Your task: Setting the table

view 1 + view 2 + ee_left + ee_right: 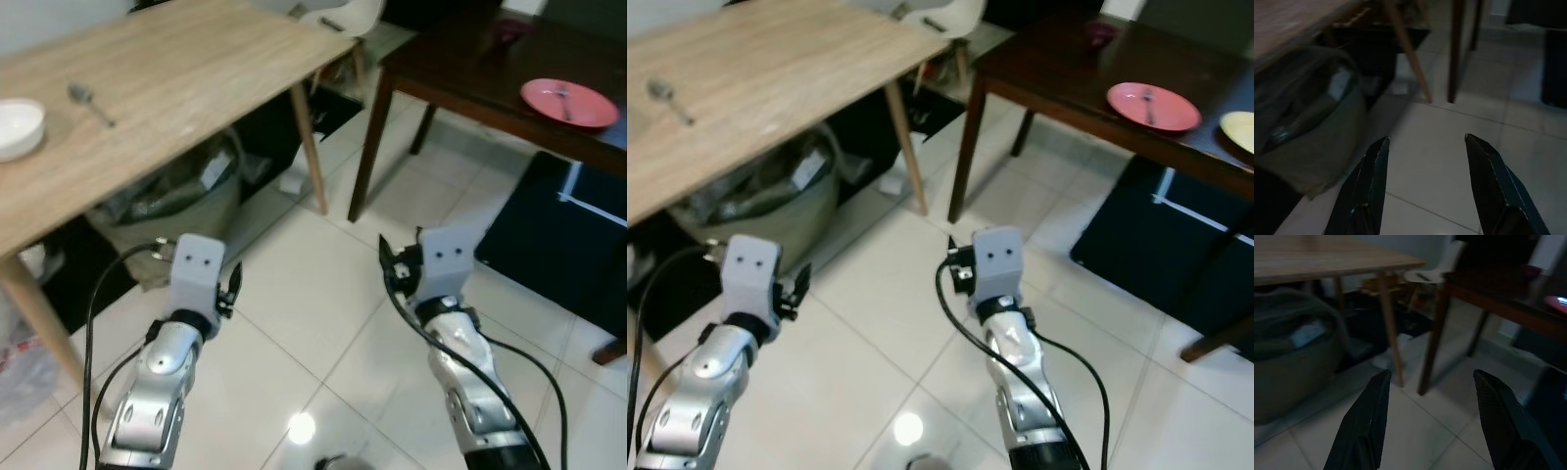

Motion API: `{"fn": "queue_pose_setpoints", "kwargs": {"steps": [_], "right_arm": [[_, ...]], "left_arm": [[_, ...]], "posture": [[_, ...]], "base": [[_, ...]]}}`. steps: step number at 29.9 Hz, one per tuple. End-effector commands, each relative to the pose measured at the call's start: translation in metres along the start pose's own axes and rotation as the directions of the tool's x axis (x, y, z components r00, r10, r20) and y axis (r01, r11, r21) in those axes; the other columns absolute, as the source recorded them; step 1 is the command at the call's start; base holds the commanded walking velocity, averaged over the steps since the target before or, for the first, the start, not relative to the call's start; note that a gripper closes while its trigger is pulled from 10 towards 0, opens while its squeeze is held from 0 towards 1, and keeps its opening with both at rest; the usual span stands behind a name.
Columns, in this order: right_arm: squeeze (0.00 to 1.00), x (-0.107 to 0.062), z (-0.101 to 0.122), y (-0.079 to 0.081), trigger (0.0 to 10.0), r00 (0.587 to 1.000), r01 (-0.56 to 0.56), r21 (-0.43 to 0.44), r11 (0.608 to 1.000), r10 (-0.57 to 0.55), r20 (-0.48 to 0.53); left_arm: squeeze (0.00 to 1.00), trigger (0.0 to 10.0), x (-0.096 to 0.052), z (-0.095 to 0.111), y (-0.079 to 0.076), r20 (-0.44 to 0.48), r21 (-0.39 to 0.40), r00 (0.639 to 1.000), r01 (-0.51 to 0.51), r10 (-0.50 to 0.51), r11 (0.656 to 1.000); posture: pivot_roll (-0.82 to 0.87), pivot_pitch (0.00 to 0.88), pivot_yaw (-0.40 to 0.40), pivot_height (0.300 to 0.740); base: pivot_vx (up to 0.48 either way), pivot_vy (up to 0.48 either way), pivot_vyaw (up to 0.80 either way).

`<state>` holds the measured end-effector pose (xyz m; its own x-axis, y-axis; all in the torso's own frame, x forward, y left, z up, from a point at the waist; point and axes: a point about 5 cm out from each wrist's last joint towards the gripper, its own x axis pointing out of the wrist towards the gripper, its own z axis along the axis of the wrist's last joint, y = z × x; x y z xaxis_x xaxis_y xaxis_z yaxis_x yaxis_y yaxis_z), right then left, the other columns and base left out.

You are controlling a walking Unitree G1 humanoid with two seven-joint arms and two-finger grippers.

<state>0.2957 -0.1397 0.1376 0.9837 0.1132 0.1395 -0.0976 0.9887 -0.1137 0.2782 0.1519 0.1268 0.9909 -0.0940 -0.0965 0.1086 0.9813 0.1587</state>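
A white bowl and a metal spoon lie on the light wooden table at my left. On the dark wooden table at the right rests a pink plate carrying a utensil, with a yellow plate at its near edge. My left gripper is held low over the tiled floor, open and empty. My right gripper hangs at the same height, also open and empty. Both point toward the gap between the two tables.
A bulky olive bag sits under the wooden table. A white chair stands behind the tables. A black panel lies on the floor under the dark table. Pale tiles stretch ahead.
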Motion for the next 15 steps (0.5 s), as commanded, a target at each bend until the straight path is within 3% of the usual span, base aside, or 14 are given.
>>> {"fn": "queue_pose_setpoints", "kwargs": {"steps": [1, 9, 13, 15], "right_arm": [[0.0, -0.002, -0.004, 0.002, 10.0, 1.0, -0.001, 0.007, 1.0, 0.002, -0.02], [0.0, -0.004, -0.015, 0.005, 10.0, 0.998, -0.029, 0.031, 0.999, 0.031, -0.059], [0.0, -0.017, -0.057, 0.008, 10.0, 0.975, -0.035, 0.181, 0.983, 0.073, -0.209], [0.0, -0.021, -0.066, 0.008, 10.0, 0.969, -0.024, 0.202, 0.979, 0.073, -0.237]], "left_arm": [[0.0, 10.0, -0.001, -0.006, 0.0, -0.026, 0.002, 1.0, 0.003, -0.003, 1.0], [0.0, 10.0, 0.0, -0.016, 0.004, -0.049, 0.027, 0.999, 0.015, -0.013, 1.0], [0.0, 10.0, -0.001, -0.046, 0.016, -0.156, 0.099, 0.988, 0.013, 0.002, 0.995], [0.0, 10.0, -0.002, -0.054, 0.02, -0.182, 0.115, 0.983, 0.011, 0.01, 0.993]], "posture": [[-0.09, 0.018, 0.05, 0.74], [-0.09, 0.015, 0.048, 0.74], [-0.08, 0.007, 0.037, 0.74], [-0.08, 0.007, 0.037, 0.74]], "base": [[0.0, 0.0, -0.8], [0.0, 0.0, -0.8], [0.0, 0.0, -0.8], [0.0, 0.0, -0.8]]}}
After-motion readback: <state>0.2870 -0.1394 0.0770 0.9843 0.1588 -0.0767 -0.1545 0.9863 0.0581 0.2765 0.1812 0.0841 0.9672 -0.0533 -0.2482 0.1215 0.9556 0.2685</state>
